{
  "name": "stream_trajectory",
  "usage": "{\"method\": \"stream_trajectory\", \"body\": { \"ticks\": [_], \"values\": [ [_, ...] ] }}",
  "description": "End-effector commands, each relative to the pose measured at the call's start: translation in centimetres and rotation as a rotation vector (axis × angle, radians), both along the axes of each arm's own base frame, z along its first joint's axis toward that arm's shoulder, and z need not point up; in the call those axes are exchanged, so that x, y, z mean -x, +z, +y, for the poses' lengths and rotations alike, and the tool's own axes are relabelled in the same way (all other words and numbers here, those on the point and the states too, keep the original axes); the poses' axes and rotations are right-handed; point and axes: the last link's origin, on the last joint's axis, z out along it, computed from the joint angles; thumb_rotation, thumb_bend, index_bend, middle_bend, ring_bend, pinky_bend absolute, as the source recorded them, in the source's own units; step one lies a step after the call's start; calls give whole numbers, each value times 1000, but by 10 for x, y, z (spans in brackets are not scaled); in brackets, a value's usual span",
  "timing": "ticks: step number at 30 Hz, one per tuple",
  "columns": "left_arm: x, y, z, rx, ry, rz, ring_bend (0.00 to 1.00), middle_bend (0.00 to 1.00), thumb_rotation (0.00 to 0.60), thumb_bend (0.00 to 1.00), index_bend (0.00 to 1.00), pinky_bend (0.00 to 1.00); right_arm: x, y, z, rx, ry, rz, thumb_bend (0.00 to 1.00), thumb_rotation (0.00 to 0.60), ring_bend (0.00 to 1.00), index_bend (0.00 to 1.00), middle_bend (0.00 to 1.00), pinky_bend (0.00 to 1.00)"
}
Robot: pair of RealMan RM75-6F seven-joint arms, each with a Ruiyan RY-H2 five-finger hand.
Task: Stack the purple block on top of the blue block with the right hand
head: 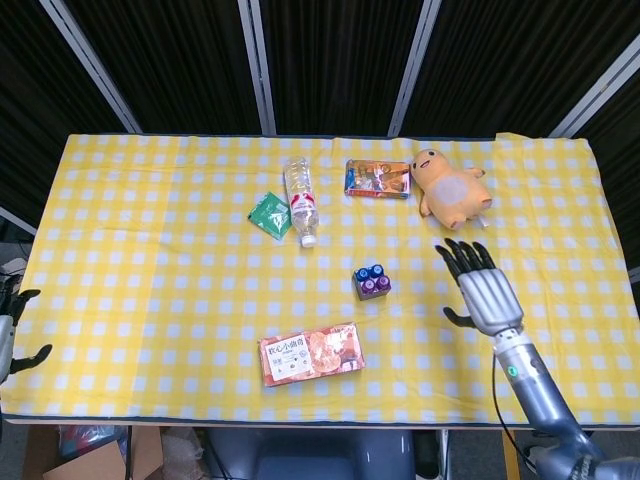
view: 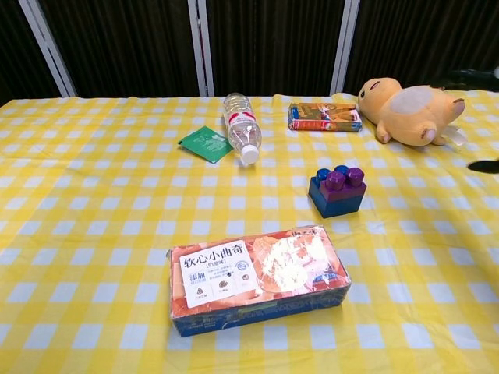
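Observation:
The purple block (head: 376, 287) (view: 344, 184) sits on top of the blue block (head: 365, 275) (view: 331, 199) near the middle of the table, with nothing touching it. My right hand (head: 478, 287) is off to the right of the stack, raised, fingers spread and empty; in the chest view only dark fingertips (view: 485, 165) show at the right edge. My left hand (head: 10, 325) hangs at the far left edge, beyond the table, fingers apart and holding nothing.
A snack box (head: 311, 353) (view: 258, 276) lies near the front edge. At the back lie a water bottle (head: 301, 198) (view: 242, 127), a green packet (head: 269, 214) (view: 206, 143), a small orange packet (head: 378, 179) (view: 323, 116) and a yellow plush toy (head: 448, 187) (view: 410, 103).

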Motion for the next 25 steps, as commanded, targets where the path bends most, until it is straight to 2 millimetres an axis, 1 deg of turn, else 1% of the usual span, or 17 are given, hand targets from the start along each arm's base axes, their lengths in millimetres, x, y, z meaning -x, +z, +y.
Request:
{"method": "stream_trajectory", "body": {
  "ticks": [1, 3, 8, 11, 14, 19, 21, 25],
  "values": [
    [-4, -2, -2, 8, -16, 1, 0, 0, 600, 243, 188, 100, 49, 11, 37, 42, -53, -32, 320, 600, 0, 44, 0, 0],
    [-5, -3, -3, 9, -21, 4, 0, 0, 600, 243, 188, 100, 65, 12, 47, 76, -66, -40, 320, 600, 0, 48, 0, 0],
    [-6, 0, -5, -3, -23, 2, 0, 0, 600, 243, 188, 100, 88, 20, 62, 163, -75, -62, 320, 600, 0, 61, 0, 0],
    [-5, 3, -6, -19, -22, -5, 0, 0, 600, 243, 186, 100, 92, 29, 66, 216, -49, -34, 320, 600, 0, 64, 0, 0],
    [-3, 13, -7, -58, -18, -18, 0, 0, 600, 243, 184, 100, 96, 36, 72, 258, -35, 6, 320, 600, 0, 69, 0, 0],
    [3, 27, -12, -121, -5, -39, 0, 0, 600, 243, 184, 100, 107, 44, 76, 301, -72, 50, 319, 600, 0, 72, 0, 0],
    [5, 30, -13, -130, -1, -41, 0, 0, 600, 243, 185, 100, 108, 46, 78, 316, -77, 50, 319, 600, 0, 79, 0, 0],
    [5, 29, -11, -120, -3, -38, 0, 0, 600, 243, 185, 100, 111, 48, 79, 325, -87, 67, 319, 600, 0, 86, 0, 0]
  ]
}}
